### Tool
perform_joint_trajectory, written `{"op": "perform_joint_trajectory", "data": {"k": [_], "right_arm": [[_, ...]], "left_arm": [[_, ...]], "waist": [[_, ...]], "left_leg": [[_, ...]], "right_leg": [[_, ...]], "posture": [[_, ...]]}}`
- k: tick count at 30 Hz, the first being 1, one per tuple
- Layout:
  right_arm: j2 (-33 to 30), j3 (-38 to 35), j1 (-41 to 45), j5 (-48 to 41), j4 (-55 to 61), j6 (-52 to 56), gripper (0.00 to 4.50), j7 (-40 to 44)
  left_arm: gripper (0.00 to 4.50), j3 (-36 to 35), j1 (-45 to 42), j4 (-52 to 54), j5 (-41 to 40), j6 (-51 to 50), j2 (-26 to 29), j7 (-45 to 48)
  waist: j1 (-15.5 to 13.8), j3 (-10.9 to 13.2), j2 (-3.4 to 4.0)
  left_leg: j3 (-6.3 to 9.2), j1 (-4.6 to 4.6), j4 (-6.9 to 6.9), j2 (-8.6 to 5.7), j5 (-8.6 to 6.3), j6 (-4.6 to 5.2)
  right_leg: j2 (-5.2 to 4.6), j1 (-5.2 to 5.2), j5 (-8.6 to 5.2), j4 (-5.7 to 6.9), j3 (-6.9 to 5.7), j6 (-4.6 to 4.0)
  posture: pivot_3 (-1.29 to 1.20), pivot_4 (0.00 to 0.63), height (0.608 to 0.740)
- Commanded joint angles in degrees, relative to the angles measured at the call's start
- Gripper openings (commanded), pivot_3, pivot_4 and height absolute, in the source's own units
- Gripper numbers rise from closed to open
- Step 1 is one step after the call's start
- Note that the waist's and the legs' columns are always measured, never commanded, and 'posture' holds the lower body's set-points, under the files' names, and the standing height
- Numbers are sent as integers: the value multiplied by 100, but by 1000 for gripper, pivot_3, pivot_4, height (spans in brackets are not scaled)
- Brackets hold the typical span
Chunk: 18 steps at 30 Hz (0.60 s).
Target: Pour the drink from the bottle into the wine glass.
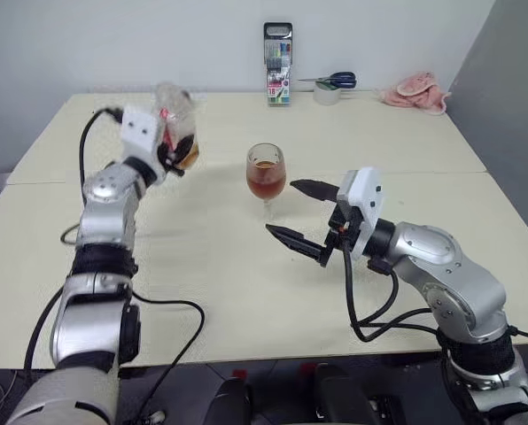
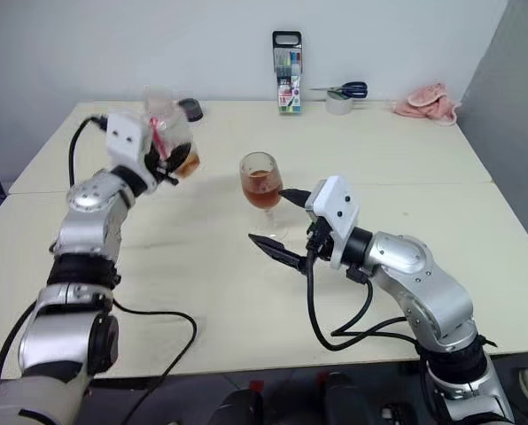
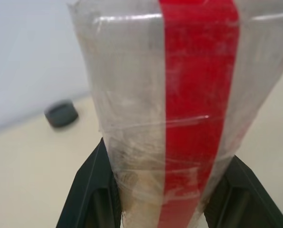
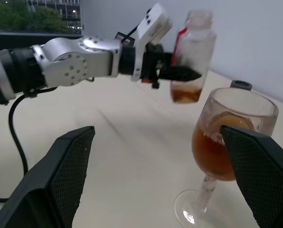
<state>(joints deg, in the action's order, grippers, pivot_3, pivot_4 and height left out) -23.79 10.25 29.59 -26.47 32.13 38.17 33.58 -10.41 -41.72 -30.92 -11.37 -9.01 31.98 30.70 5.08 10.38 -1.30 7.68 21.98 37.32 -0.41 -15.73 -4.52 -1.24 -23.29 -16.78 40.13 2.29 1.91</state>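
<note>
The left gripper (image 4: 172,71) is clenched on the bottle (image 4: 191,57), which hangs upright in the air over the left side of the table (image 1: 246,274), well apart from the glass (image 1: 266,177). Only a shallow layer of drink (image 4: 185,95) sits in the bottle's bottom, and the glass, standing near the middle of the table, is about half full of the same reddish-brown, so I'd say the pour is done and the job now is to put the bottle down. To do that well: keep it plumb, lower it straight over bare table on the left, clear of the glass and of the small dark lid (image 3: 61,113) lying toward the far-left edge, and let go only once the base is flat. The right gripper (image 1: 304,217) hovers with its fingers spread wide just short of the glass, holding nothing; I can't tell whether a fingertip brushes the bowl, so it should stay put or back off straight, never sideways. Hard to make out: the bottle is blurred from the head, its neck looks capless, and its base is cut off from the left wrist. A marker pack (image 1: 278,64), scissors (image 1: 333,81) on a tape roll (image 1: 328,94) and a pink cloth (image 1: 415,91) line the far edge.
</note>
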Motion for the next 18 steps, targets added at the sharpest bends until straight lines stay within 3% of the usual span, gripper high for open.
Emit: {"op": "perform_joint_trajectory", "data": {"k": [1,6,17,18], "right_arm": [[-24,16,209,12,-16,1,4500,72],[-13,136,352,36,-157,14,4500,176],[-4,314,459,92,-260,50,4500,294],[-23,345,460,117,-262,54,4500,312]], "left_arm": [[1684,-499,378,890,-487,-669,59,-154],[1684,-704,1001,1360,-633,-1062,15,-334],[1684,-609,1713,1346,-403,-688,97,-328],[2034,-597,1748,1296,-360,-607,105,-344]], "waist": [[-16,0,-1],[-93,-1,-1],[-174,-2,-1],[-172,-2,-1]], "left_leg": [[2,2,1,-1,0,0],[3,10,27,-4,-1,1],[-3,9,41,-3,-12,18],[-4,8,41,-2,-12,19]], "right_leg": [[0,0,0,0,-1,0],[-5,7,0,0,-1,0],[-4,9,1,3,2,2],[-3,9,1,3,3,2]], "posture": [[0,150,740],[0,150,740],[0,150,740],[0,150,740]]}}
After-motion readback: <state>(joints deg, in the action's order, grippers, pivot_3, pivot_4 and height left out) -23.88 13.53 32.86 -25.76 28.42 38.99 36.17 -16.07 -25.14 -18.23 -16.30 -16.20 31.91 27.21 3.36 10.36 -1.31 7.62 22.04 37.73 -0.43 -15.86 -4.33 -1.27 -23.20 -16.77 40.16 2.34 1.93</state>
